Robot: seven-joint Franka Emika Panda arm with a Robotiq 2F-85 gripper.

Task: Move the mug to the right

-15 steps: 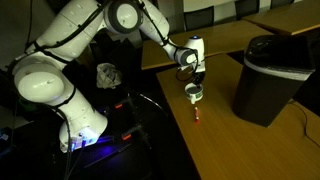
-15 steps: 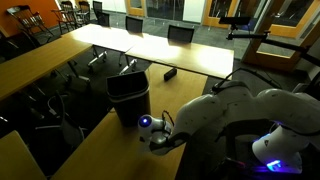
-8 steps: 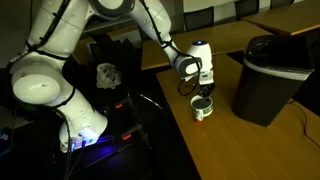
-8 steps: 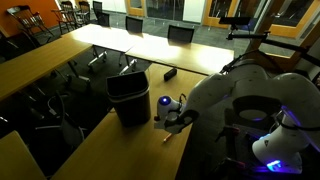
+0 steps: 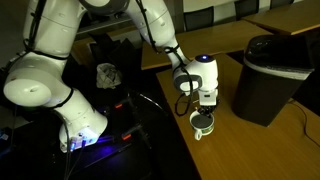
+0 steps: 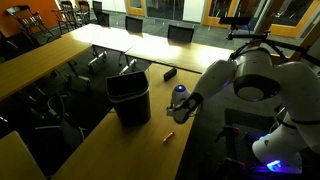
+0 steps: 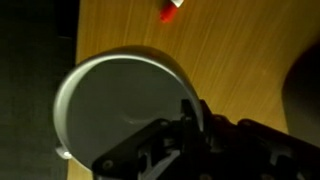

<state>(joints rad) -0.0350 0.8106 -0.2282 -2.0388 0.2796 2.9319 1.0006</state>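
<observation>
The small white mug [image 5: 203,125] with a dark inside hangs from my gripper [image 5: 205,108], low over the wooden table [image 5: 240,140] near its left edge. In the wrist view the mug [image 7: 115,105] fills the left half, and one finger [image 7: 190,118] reaches over its rim while the other sits outside, so the gripper is shut on the mug's rim. I cannot tell whether the mug's base touches the table. In an exterior view the gripper [image 6: 180,103] is to the right of the black bin [image 6: 130,98]; the mug is hard to make out there.
The tall black bin [image 5: 268,78] stands on the table close beside the mug. A tiny red object [image 7: 172,8] lies on the table just beyond the mug, and it also shows in an exterior view [image 6: 168,136]. The table's edge [image 5: 185,135] and a cluttered floor lie beside it.
The arm has carried the mug along the table, away from the tiny red object, with the gripper shut on the rim throughout.
</observation>
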